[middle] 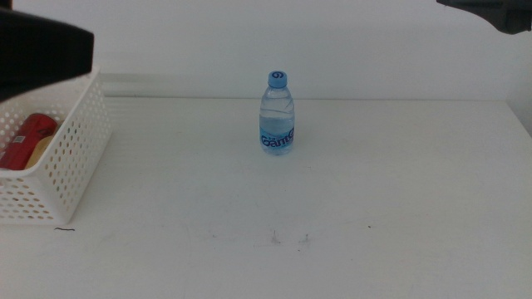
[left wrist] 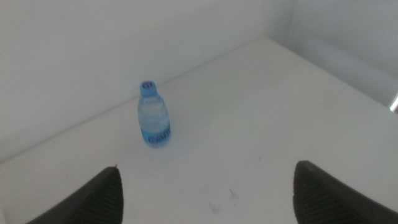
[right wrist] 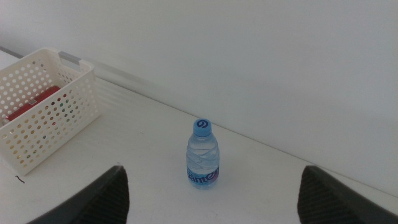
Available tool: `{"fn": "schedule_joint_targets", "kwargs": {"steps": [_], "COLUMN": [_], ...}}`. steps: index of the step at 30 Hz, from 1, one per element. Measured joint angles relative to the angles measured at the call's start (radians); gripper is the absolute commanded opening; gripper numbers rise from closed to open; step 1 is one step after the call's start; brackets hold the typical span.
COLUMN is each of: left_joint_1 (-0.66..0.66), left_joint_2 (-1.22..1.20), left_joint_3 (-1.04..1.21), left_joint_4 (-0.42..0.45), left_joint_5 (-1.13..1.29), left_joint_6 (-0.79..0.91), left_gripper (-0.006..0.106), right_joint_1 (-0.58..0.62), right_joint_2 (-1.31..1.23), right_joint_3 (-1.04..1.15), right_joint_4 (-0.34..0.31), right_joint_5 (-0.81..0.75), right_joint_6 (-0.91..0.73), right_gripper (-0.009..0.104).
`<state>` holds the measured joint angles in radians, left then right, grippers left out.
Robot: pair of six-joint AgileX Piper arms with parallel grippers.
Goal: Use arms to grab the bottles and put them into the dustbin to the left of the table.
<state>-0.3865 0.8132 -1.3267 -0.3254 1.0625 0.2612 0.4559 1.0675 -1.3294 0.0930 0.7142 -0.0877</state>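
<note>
While both grippers' fingers, left (left wrist: 205, 186) and right (right wrist: 211, 190), gape wide and empty, the upright water bottle (middle: 278, 114) ahead could topple if clipped.

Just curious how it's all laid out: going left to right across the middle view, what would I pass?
White basket with a red can inside → water bottle standing upright mid-table → bare white table to the right edge.
</note>
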Motion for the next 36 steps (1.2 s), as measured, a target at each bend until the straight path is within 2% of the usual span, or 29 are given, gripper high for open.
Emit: {"fn": "schedule_joint_targets", "kwargs": {"steps": [4,7,11,13,18,21,27,31,36], "left_joint_1": [0.0,0.0,0.0,-0.004,-0.066,-0.15,-0.27,-0.275,-0.275], "left_joint_2": [0.0,0.0,-0.018,-0.03,0.021,0.079,0.192,0.32,0.549], "left_joint_3": [0.0,0.021,0.2,0.384,0.819,0.976,1.078,1.078,1.079], "left_joint_4": [0.0,0.035,0.066,0.034,-0.136,-0.157,-0.094,0.018,0.101], "left_joint_5": [-0.054,-0.121,-0.342,-0.537,-0.979,-1.202,-1.605,-1.788,-2.024], "left_joint_6": [0.0,0.0,0.0,0.011,0.11,0.124,0.117,0.029,-0.087], "left_gripper": [0.094,0.094,0.094,0.094,0.094,0.094,0.094,0.094,0.094], "right_joint_1": [0.0,0.0,0.0,0.0,0.0,0.0,0.0,0.0,0.0], "right_joint_2": [0.0,0.0,0.0,0.0,0.0,0.0,0.0,0.0,0.0], "right_joint_3": [0.0,0.0,0.0,0.0,0.0,0.0,0.0,0.0,0.0], "right_joint_4": [0.0,0.0,0.0,0.0,0.0,0.0,0.0,0.0,0.0], "right_joint_5": [0.0,0.0,0.0,0.0,0.0,0.0,0.0,0.0,0.0], "right_joint_6": [0.0,0.0,0.0,0.0,0.0,0.0,0.0,0.0,0.0], "right_gripper": [0.092,0.092,0.092,0.092,0.092,0.092,0.092,0.092,0.092]}}
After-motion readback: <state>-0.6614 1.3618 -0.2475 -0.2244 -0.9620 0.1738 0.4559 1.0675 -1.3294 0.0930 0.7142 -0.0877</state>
